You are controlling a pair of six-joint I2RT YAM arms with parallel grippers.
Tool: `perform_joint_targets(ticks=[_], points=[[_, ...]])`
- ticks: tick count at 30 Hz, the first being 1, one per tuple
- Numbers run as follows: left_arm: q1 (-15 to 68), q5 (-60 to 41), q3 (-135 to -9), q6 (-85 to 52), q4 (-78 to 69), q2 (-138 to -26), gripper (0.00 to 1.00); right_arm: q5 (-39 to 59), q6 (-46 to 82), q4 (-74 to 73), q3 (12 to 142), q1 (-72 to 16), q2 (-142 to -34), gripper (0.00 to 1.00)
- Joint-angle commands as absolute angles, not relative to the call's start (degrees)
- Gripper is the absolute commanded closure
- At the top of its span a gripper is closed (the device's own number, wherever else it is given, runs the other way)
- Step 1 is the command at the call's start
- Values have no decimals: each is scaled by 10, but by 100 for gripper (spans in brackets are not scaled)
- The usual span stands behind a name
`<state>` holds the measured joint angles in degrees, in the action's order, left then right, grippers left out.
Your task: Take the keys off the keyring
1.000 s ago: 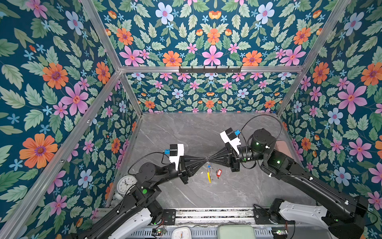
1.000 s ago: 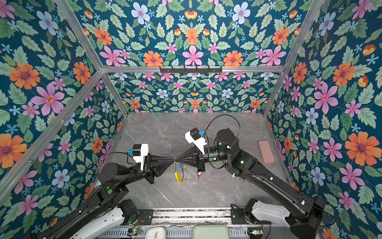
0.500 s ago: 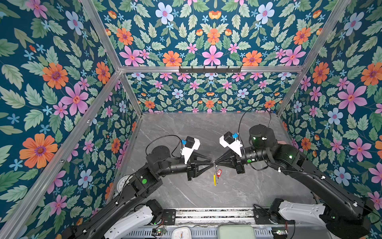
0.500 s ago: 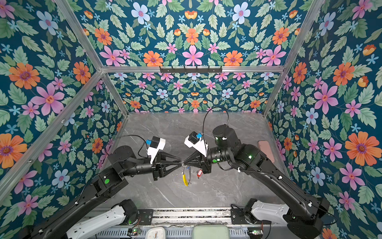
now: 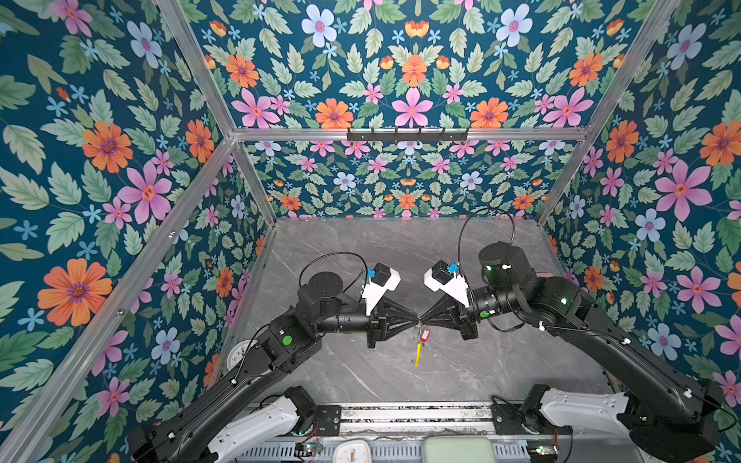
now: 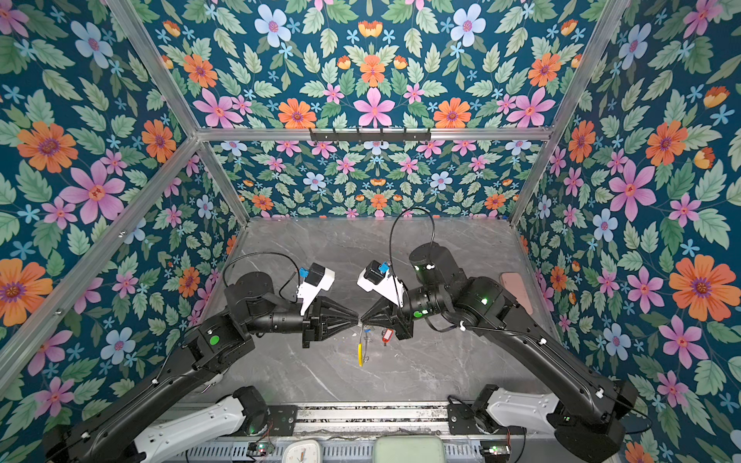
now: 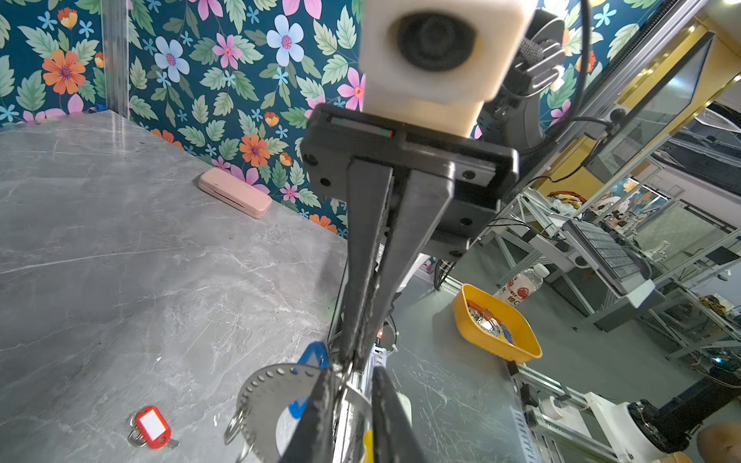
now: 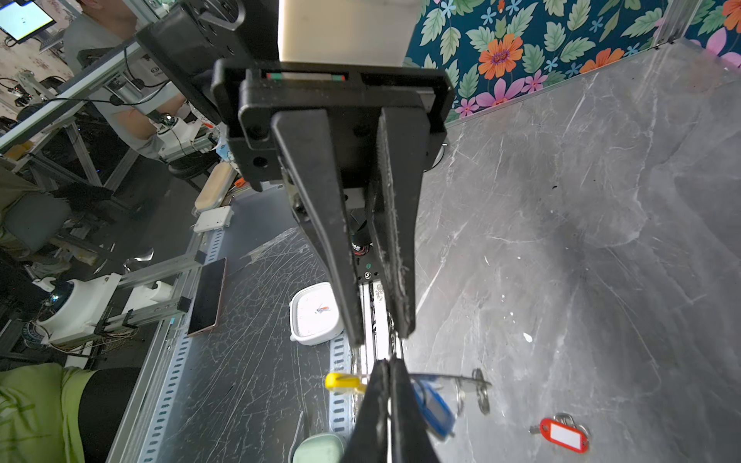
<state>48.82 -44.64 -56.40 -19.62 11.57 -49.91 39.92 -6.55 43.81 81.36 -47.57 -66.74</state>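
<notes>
My two grippers meet tip to tip above the middle of the table. My right gripper [image 8: 387, 366] [image 5: 422, 320] is shut on the top of the keyring [image 8: 445, 376], which hangs below it with its yellow section [image 5: 418, 354] [image 6: 360, 352] lowest. My left gripper [image 7: 355, 377] [image 6: 356, 320] straddles the ring's flat grey band [image 7: 264, 389] with a narrow gap between its fingers. The blue-tagged key [image 8: 435, 409] [image 7: 314, 354] hangs on the ring. The red-tagged key [image 8: 563, 435] [image 7: 153, 427] [image 5: 425, 334] lies loose on the table with its own small loop.
A pink case [image 7: 234, 192] [image 6: 517, 292] lies by the right wall. A round white clock [image 5: 240, 354] sits by the left wall under the left arm. A square white clock [image 8: 314, 314] and a green pad [image 5: 457, 449] sit at the front rail. Small bare loops [image 8: 479, 389] hang on the ring.
The left arm has lowered slightly and turned its wrist, and its jaws have narrowed round the ring. The right gripper keeps its hold. The red-tagged key has stayed on the table.
</notes>
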Motion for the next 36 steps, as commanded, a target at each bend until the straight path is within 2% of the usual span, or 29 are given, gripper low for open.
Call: perform_joint_targets(ticks=[1,10,18,22,25,27,30,36], points=[[488,-462,-566,-191,113,-499,84,394,-66,417,816,-477,-668,100],[488,-463,-564,-192,108,-500,81,395,-55,393,814,-476,-666,100],[488,-458,-557,-188,91,-494,99,405,-43,374,814,-477,-671,100],[488,-448,-553,-184,73,-486,100,389,-30,343,805,-482,-665,99],[488,-436,-548,-178,59,-473,100,356,-18,294,772,-483,-635,73],[488,-424,-536,-176,40,-458,100,322,-9,242,728,-483,-602,61],[488,-415,-520,-175,17,-436,100,301,6,171,661,-483,-560,52],[488,-430,-493,-185,-25,-410,100,342,23,113,601,-486,-542,43]])
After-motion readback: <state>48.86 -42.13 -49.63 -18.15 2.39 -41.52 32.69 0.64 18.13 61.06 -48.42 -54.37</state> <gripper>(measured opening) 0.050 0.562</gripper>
